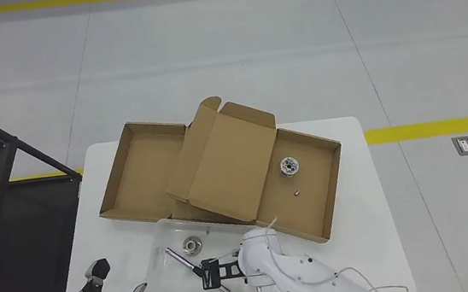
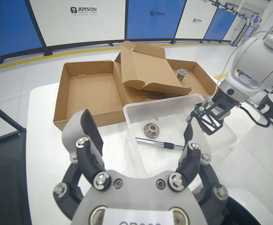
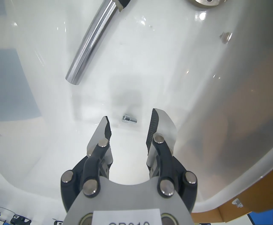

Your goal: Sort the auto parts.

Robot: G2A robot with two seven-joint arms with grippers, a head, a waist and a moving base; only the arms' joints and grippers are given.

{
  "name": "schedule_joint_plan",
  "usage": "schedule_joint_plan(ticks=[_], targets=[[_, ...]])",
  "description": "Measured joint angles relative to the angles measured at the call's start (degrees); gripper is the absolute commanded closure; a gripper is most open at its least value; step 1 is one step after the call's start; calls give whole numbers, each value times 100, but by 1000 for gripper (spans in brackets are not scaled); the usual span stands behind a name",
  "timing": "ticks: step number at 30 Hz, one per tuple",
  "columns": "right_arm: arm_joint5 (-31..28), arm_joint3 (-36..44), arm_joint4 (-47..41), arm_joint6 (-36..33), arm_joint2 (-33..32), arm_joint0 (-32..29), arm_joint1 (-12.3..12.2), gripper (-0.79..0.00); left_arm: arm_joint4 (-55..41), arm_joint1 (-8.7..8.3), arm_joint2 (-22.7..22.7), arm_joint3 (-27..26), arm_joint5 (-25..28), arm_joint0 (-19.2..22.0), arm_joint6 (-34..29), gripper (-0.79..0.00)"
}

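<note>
The right gripper (image 3: 130, 124) is hanging low inside the clear rectangular plastic bin (image 1: 162, 239), its two ridged fingers standing apart. A small silver socket-head bolt (image 3: 129, 119) is lying on the bin floor just beyond the fingertips and in line with the gap, touched by neither pad. Farther along the bin floor a long polished steel rod with a black sleeve (image 1: 195, 268) is lying flat, and beyond it a round grey metal flange with a centre bore (image 1: 190, 245) is resting near the bin's far wall.

The left gripper (image 2: 136, 120) is hovering outside the bin, off its left side and over the white table (image 1: 373, 243), with its fingers spread wide and nothing between them.

Behind the bin, the brown cardboard box with the folded flap (image 1: 337, 169) is holding a silver toothed hub (image 1: 288, 166) and a tiny screw (image 1: 296, 193) close by it. A second open brown cardboard tray (image 1: 138, 173) is sitting behind the bin to the left.

The sorting is looking only partly done: two parts are sitting in the cardboard box, while the rod, the flange and the bolt are sharing the bin. Whether the bolt is about to be gripped or is being left there cannot be told.
</note>
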State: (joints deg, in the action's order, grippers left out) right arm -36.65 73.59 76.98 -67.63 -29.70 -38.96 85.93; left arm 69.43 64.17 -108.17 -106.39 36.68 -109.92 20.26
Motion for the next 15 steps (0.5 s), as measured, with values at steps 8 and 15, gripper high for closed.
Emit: schedule_joint_plan(ticks=[8, 15], targets=[[163, -395, -349, -163, 354, 302, 113, -366, 0, 0, 0, 0, 0, 0, 0, -785], [241, -587, -577, -241, 570, 496, 164, -234, 0, 0, 0, 0, 0, 0, 0, -785]])
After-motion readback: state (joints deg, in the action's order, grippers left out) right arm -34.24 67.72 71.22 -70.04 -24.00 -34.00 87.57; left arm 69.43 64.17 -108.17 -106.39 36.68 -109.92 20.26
